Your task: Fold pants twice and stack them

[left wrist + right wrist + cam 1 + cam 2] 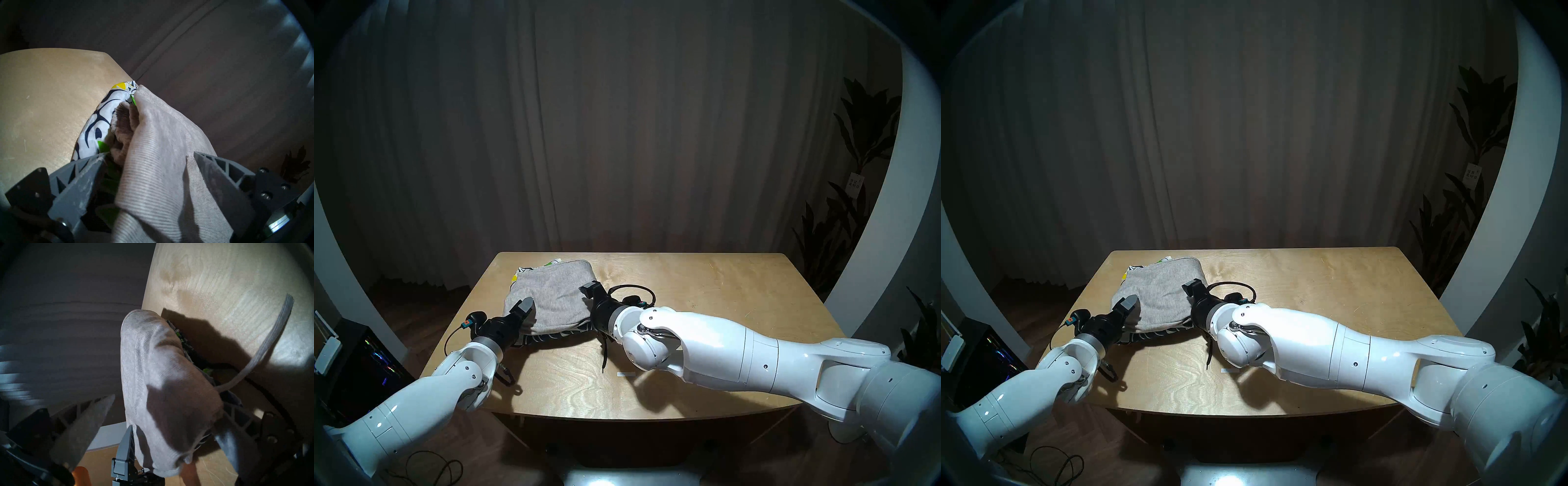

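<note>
Leaf-print shorts mostly hidden under the folded grey shorts, only a striped near edge, a bit at the far corner and a black drawstring peeking out; stack sits on the table's far-left part. Left gripper fingers spread wide, grey cloth lying loose between them, lower finger partly buried. Right gripper also spread wide around the stack's near-right corner, one finger half covered by cloth, nothing clamped.
</note>
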Robot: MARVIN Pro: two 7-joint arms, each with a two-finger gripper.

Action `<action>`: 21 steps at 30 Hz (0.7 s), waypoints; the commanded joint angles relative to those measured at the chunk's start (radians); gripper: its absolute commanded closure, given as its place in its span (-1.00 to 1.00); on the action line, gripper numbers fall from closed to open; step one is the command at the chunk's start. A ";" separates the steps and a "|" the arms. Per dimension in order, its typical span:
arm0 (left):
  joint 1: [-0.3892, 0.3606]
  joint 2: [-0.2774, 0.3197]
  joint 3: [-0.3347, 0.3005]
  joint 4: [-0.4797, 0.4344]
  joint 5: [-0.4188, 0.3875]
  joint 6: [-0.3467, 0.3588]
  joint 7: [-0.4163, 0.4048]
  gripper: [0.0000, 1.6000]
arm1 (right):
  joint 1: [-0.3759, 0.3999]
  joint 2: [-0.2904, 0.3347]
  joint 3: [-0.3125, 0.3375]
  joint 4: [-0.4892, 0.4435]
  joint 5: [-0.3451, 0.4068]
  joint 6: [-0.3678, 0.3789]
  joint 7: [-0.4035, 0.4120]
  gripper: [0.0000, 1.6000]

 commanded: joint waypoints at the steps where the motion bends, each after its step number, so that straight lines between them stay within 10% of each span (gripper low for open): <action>1: 0.035 0.044 -0.049 -0.056 0.007 -0.063 0.029 -1.00 | 0.011 0.064 0.002 -0.113 -0.005 0.000 -0.020 -1.00; 21: 0.038 0.148 -0.088 -0.188 0.218 -0.172 0.042 -1.00 | 0.058 0.335 0.121 -0.170 -0.133 -0.114 0.006 -1.00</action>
